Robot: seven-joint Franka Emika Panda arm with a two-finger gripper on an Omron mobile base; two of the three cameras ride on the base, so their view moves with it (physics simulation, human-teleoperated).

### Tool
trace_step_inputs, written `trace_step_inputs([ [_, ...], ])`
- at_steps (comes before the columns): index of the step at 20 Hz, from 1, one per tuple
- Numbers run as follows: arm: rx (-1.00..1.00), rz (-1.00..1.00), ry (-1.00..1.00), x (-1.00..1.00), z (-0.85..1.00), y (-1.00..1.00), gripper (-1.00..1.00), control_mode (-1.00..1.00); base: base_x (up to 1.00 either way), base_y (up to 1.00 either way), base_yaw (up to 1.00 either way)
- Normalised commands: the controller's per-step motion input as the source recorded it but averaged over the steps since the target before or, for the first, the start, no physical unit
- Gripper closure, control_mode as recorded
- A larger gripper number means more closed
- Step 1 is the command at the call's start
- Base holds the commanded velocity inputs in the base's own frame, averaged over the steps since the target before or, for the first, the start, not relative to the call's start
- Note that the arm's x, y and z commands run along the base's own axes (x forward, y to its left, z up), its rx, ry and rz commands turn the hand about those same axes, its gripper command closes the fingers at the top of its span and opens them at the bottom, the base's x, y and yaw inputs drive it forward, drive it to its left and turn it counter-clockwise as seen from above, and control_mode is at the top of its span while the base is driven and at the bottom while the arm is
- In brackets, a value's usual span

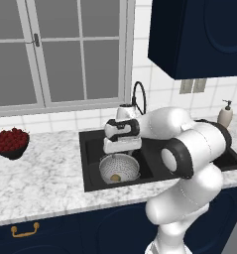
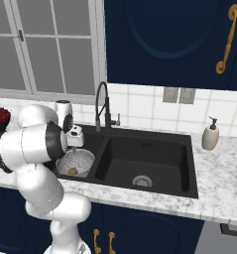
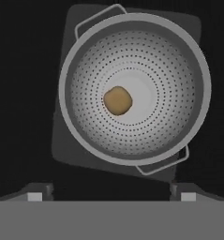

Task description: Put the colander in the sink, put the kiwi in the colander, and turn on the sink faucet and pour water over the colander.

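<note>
You have the colander (image 3: 134,89) sitting in the sink's (image 1: 92,163) left basin; kiwi (image 3: 117,100) rests at its centre — gripper (image 3: 111,197) above, fingers apart, nothing held.

2 base views from behind-left and behind-right, sharing the sink (image 1: 90,163); hand view seemingly straight down, close over the colander (image 3: 134,89)

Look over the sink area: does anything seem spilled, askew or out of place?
Nothing stands out. The colander sits upright in the sink, the kiwi rests at its centre, and the open gripper is above it.
</note>
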Motion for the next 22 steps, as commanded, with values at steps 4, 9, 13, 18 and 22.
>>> trace_step_inputs([
  [4,0.0,0.0,-0.01,-0.53,0.78,-0.2,-1.0,-1.0,0.0,0.0,0.0],
  [9,0.0,0.0,-0.04,-0.48,0.78,-0.21,-1.0,-1.0,0.0,0.0,0.0],
  [13,0.0,0.0,-0.01,-0.27,0.67,-0.2,-1.0,-1.0,0.0,0.0,0.0],
  [18,0.0,0.0,-0.01,-0.3,0.61,-0.32,-1.0,-1.0,0.0,0.0,0.0],
  [22,0.0,0.0,0.0,-0.29,0.62,-0.3,-1.0,-1.0,0.0,0.0,0.0],
])
